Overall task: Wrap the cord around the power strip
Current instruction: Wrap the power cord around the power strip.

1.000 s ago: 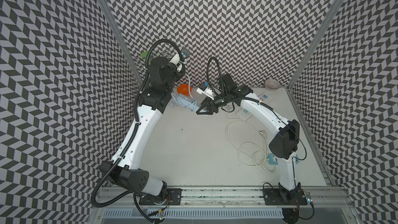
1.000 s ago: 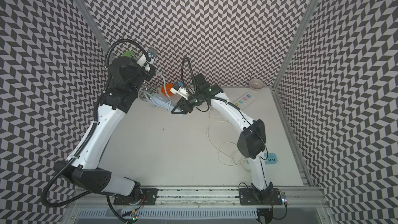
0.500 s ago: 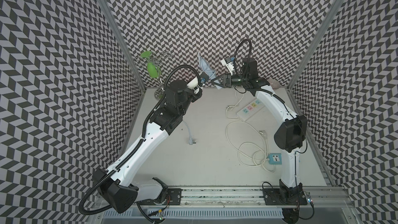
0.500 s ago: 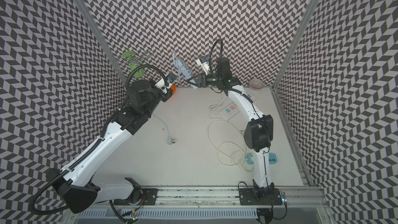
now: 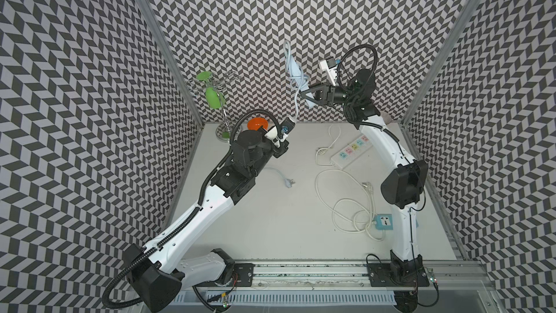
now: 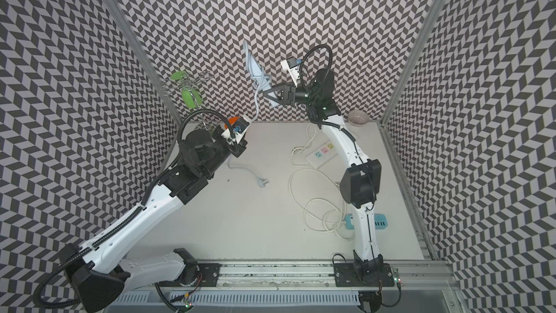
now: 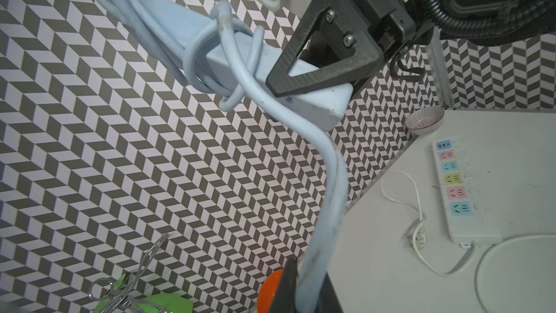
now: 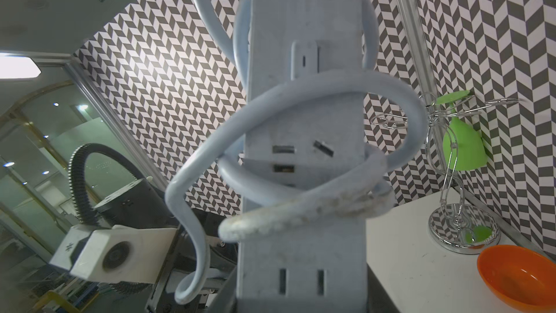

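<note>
The right gripper (image 5: pixel 306 99) is clamped on the lower end of the power strip (image 8: pixel 304 124), held aloft over the far edge of the tabletop (image 5: pixel 270 221) with its long axis rising steeply, while the loosely looped cord (image 7: pixel 328 176) drops to the left gripper (image 7: pixel 308 295) below, which is pinched on its slack.

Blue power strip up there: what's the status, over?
Right claw shut on the power strip, held aloft. Left claw shut on the cord below. Few loose loops on; plug lies on table. Nothing in the way.

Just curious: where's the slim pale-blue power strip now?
The power strip is mid-air before the back wall in both top views, clamped by the right gripper.
</note>
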### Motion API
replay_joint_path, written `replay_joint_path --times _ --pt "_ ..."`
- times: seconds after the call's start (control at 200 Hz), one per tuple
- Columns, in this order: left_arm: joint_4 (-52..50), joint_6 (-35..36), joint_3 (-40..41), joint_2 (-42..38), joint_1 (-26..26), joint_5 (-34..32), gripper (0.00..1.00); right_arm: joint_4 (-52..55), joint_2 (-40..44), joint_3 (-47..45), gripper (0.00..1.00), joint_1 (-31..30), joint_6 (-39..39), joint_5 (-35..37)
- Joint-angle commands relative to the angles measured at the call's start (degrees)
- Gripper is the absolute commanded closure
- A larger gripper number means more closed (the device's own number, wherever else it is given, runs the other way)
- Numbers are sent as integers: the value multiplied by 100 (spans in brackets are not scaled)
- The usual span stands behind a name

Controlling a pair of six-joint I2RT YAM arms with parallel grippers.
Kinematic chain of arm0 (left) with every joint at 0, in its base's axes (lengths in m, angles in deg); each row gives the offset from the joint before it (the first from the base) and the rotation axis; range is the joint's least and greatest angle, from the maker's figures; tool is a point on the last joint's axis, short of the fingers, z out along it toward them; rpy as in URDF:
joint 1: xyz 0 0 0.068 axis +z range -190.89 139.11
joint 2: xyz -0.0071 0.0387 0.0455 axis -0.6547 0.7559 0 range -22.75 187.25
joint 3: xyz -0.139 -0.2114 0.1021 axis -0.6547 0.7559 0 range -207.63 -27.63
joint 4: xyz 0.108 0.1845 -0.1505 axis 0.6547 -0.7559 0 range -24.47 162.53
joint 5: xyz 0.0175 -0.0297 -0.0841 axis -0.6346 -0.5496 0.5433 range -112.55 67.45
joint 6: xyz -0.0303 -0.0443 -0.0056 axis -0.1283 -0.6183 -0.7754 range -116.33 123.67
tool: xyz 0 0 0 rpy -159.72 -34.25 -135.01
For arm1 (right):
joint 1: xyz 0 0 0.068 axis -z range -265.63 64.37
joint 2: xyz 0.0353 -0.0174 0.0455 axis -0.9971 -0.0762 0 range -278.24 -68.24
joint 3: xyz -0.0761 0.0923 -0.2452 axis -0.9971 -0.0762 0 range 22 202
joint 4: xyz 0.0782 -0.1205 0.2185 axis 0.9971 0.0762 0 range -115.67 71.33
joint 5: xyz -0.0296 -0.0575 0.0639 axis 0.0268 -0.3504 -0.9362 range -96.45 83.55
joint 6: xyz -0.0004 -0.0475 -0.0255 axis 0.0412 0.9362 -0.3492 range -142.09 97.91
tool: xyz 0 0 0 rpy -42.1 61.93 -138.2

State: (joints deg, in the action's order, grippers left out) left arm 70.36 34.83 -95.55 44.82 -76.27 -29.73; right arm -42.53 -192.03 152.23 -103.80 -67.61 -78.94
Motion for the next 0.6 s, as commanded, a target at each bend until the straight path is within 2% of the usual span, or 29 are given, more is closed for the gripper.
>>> replay_joint_path --times 0.0,0.195,0.411,0.596 --pt "183 -475 6 -161 186 794 85 -941 919 -93 100 127 -298 -248" --pt "751 -1247 641 -429 467 1785 81 -714 1554 -118 100 182 -83 -524" --pt "1815 -2204 1566 -541 505 3063 78 -590 1594 379 100 265 -271 -626" --pt "2836 -2663 2269 -570 431 3594 75 -668 1664 398 100 362 -428 -622"
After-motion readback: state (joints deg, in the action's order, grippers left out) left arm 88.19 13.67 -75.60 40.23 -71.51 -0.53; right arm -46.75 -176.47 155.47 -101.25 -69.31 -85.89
